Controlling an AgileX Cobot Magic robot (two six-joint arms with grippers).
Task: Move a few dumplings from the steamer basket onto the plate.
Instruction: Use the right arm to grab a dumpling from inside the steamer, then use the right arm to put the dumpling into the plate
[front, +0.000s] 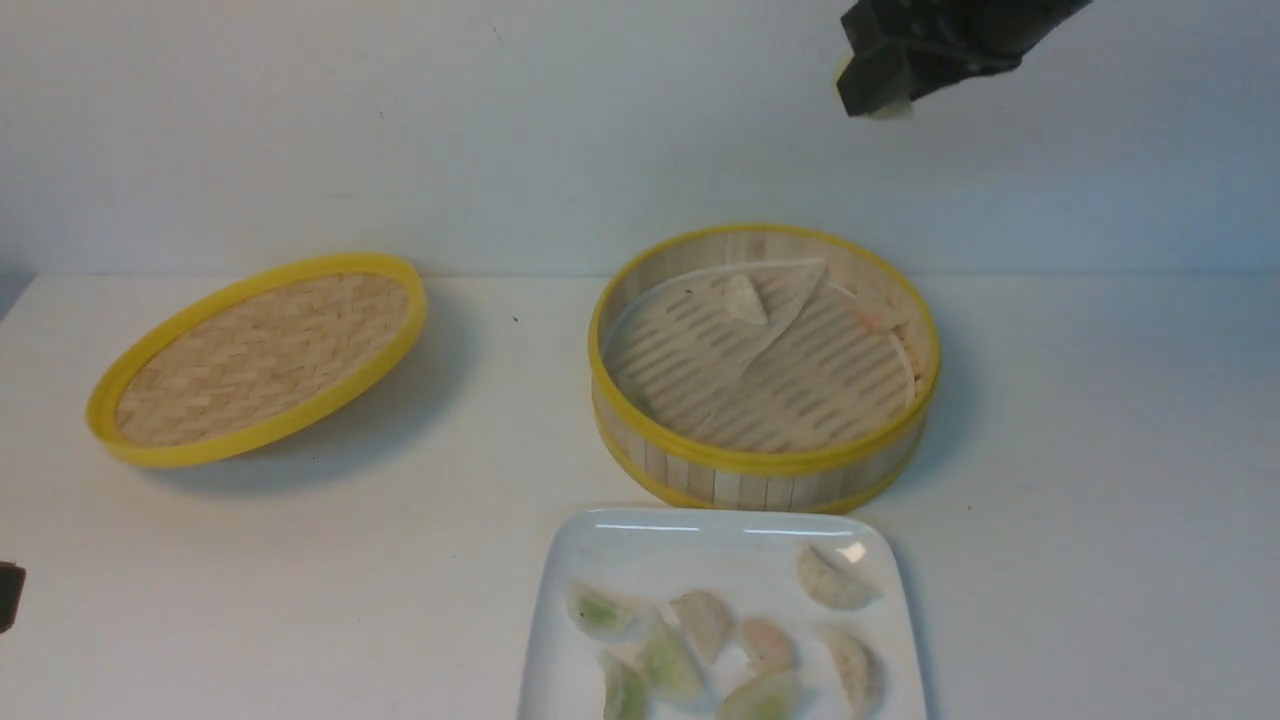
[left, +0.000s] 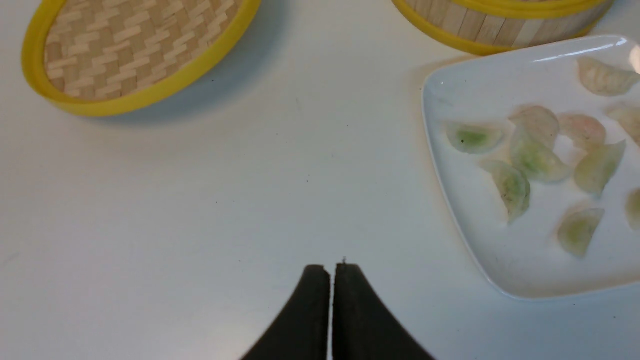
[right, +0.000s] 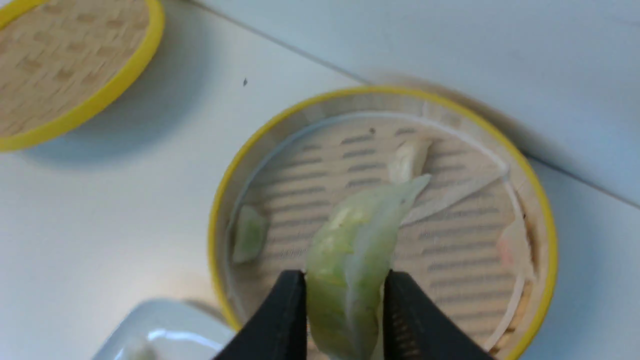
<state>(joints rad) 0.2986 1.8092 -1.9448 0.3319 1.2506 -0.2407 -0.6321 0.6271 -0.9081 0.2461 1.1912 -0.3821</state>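
My right gripper (right: 344, 280) is shut on a green dumpling (right: 352, 240) and holds it high above the steamer basket (right: 542, 260). In the front view the gripper (front: 880, 95) is at the top right, above the basket (front: 765, 462). The basket holds three dumplings: a whitish one (front: 745, 298), a pinkish one (front: 880, 315) at the far right wall, and a green one (right: 249, 232) by the wall. The white plate (front: 690, 540) in front of the basket carries several dumplings (front: 705, 622). My left gripper (left: 331, 270) is shut and empty above bare table, left of the plate (left: 450, 90).
The flat woven lid (front: 262, 355) with a yellow rim lies tilted at the far left of the white table. A loose pale liner (front: 720, 330) is folded over inside the basket. A white wall stands right behind the basket.
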